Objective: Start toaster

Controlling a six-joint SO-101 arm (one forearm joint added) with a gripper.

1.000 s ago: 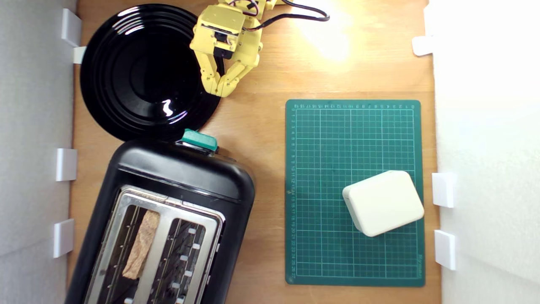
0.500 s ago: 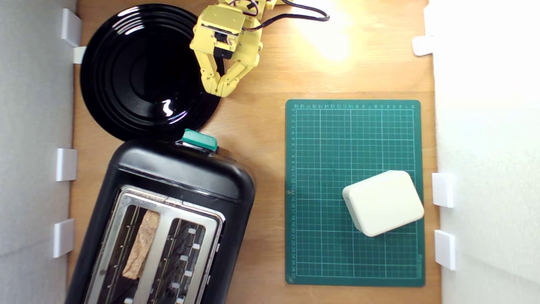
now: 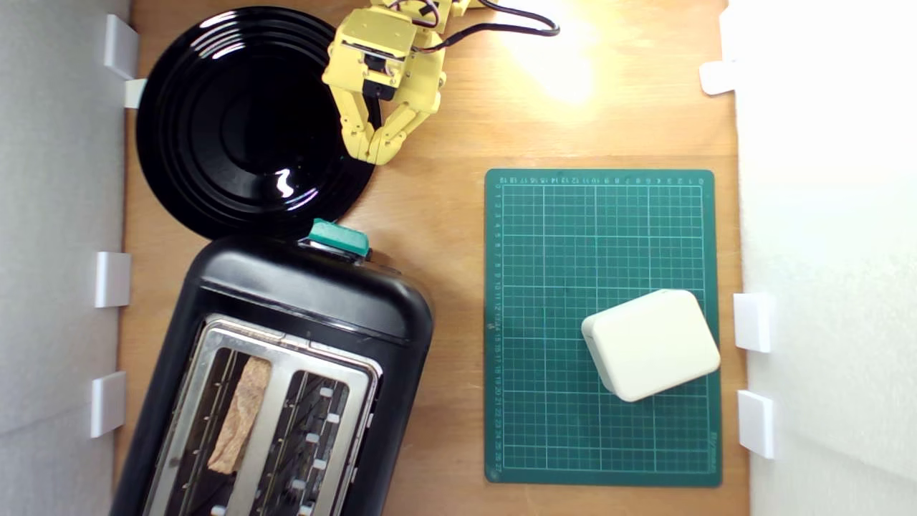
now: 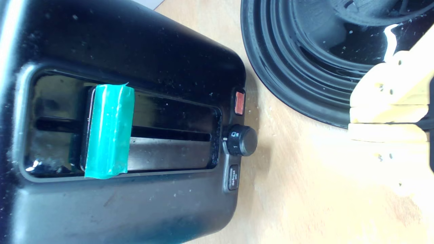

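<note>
Nothing has been pressed yet, as far as I can judge: the toaster (image 3: 286, 373) sits at the lower left of the exterior view, a slice of bread (image 3: 240, 414) down in one slot, and its green lever (image 3: 338, 237) sits at the top end of its track in the wrist view (which I take to mean not started). The gripper (image 3: 372, 154) hovers over the edge of the plate (image 3: 215, 122), well apart from the lever, its fingers pressed together and holding nothing. So the whole job is left: reach the lever and push it down. The way looks clear, just bare wood between them. The plate lies close behind the toaster, nearly touching it, and off on the exterior view's right a white box (image 3: 650, 344) rests on a green mat (image 3: 559, 236), out of the way. Near the lever are a knob (image 4: 241, 140) and a red button (image 4: 239, 103), best left alone.
</note>
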